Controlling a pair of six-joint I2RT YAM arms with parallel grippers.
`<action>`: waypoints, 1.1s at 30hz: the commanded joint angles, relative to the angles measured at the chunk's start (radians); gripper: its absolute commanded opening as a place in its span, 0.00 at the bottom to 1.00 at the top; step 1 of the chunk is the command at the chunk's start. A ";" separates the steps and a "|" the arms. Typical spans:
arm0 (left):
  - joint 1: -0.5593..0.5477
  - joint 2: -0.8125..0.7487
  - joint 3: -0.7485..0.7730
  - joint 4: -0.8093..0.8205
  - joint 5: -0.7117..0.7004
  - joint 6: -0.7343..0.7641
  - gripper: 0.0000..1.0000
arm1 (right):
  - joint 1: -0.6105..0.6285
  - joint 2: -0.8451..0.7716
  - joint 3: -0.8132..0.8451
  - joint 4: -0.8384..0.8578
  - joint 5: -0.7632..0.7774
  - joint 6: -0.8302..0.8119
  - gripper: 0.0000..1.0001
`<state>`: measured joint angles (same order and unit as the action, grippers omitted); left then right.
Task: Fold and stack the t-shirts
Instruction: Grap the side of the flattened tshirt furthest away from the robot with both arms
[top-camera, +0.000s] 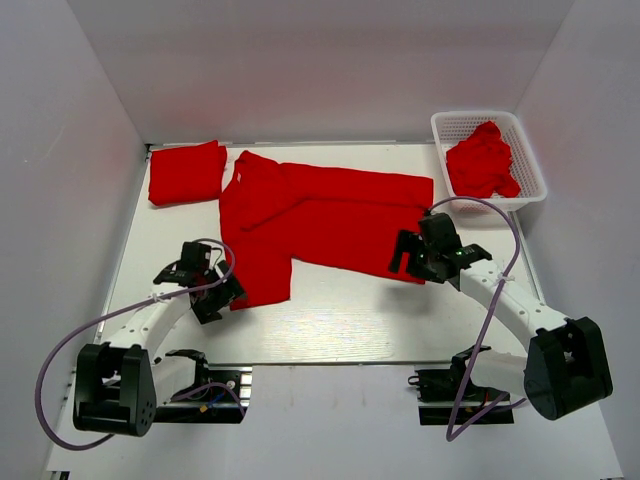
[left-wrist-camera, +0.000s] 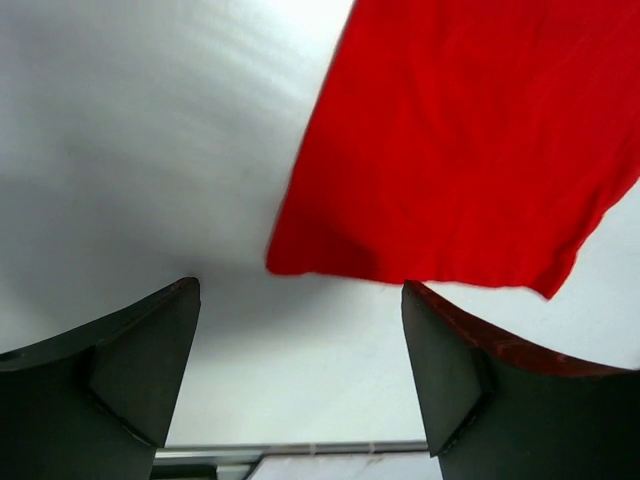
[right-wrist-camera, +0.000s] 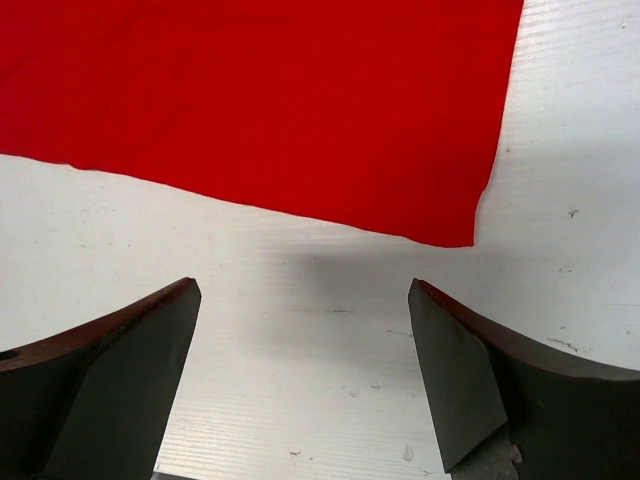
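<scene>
A red t-shirt (top-camera: 310, 220) lies partly folded across the middle of the white table. A folded red t-shirt (top-camera: 186, 172) sits at the back left. My left gripper (top-camera: 212, 296) is open and empty just off the shirt's near left corner, which shows in the left wrist view (left-wrist-camera: 460, 150). My right gripper (top-camera: 412, 262) is open and empty at the shirt's near right edge; that corner shows in the right wrist view (right-wrist-camera: 300, 100). Both grippers hover at the shirt's near corners.
A white basket (top-camera: 520, 135) at the back right holds crumpled red shirts (top-camera: 482, 160). White walls enclose the table on the left, back and right. Cables loop from both arms near the table's front edge.
</scene>
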<state>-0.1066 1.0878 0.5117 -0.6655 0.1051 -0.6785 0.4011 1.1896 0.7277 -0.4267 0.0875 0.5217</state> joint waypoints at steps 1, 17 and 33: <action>-0.002 0.030 -0.006 0.099 -0.028 -0.009 0.89 | 0.001 -0.022 -0.011 0.002 0.017 0.021 0.90; -0.002 0.095 -0.068 0.216 0.034 0.031 0.00 | -0.001 -0.013 -0.021 -0.003 0.061 0.057 0.90; -0.002 0.037 0.005 0.187 0.073 0.080 0.00 | -0.002 0.054 -0.063 -0.004 0.139 0.147 0.90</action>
<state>-0.1070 1.1519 0.4755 -0.4702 0.1722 -0.6239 0.4007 1.2118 0.6716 -0.4618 0.1833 0.6331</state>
